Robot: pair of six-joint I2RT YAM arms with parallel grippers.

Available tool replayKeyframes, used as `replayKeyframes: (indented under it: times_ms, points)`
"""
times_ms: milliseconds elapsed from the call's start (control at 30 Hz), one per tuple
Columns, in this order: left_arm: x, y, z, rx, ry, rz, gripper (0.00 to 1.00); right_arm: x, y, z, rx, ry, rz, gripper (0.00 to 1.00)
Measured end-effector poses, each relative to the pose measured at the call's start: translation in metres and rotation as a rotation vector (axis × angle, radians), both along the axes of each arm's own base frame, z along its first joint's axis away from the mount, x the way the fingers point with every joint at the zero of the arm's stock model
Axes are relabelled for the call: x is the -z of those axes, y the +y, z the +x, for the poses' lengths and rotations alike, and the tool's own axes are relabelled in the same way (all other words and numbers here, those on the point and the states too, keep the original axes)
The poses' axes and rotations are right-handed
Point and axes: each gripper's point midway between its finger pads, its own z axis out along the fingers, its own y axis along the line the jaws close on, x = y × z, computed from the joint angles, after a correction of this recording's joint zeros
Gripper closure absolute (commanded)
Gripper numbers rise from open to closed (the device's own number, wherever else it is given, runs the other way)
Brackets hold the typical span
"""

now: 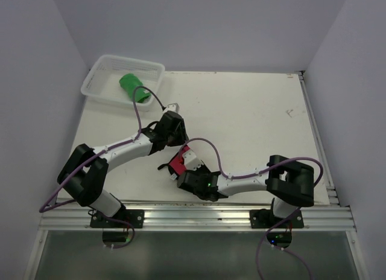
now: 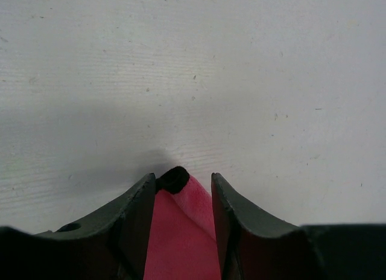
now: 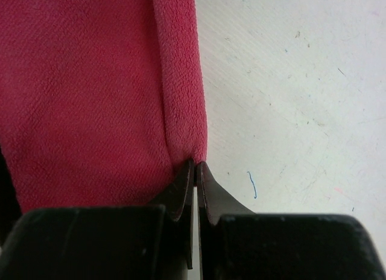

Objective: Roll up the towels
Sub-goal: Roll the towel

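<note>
Now your right gripper (image 3: 195, 165) is pinched shut on the folded edge of the red towel (image 3: 90, 99). Your left gripper (image 2: 183, 178) is open over its far end, its length running between them. Beyond it, the green towel (image 1: 134, 88) lies rolled.

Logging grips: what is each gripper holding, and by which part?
Left gripper is open and empty over the red towel near one end; right gripper jaws pinch its folded edge.
</note>
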Motion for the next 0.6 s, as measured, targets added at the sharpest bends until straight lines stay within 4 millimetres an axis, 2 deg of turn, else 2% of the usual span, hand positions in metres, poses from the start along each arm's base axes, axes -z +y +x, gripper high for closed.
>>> replayKeyframes:
  times_ms: [133,300,600]
  points:
    - [0.001,-0.001,-0.003,0.011,0.004,-0.012,0.53,0.002,0.000,0.000,-0.001,-0.003,-0.015,1.00]
    - [0.004,0.000,-0.016,0.045,0.007,-0.037,0.52,0.002,0.001,0.000,-0.002,0.000,-0.013,1.00]
    - [-0.001,-0.005,-0.020,0.076,0.001,-0.068,0.51,0.002,0.002,-0.001,-0.013,-0.008,-0.027,1.00]
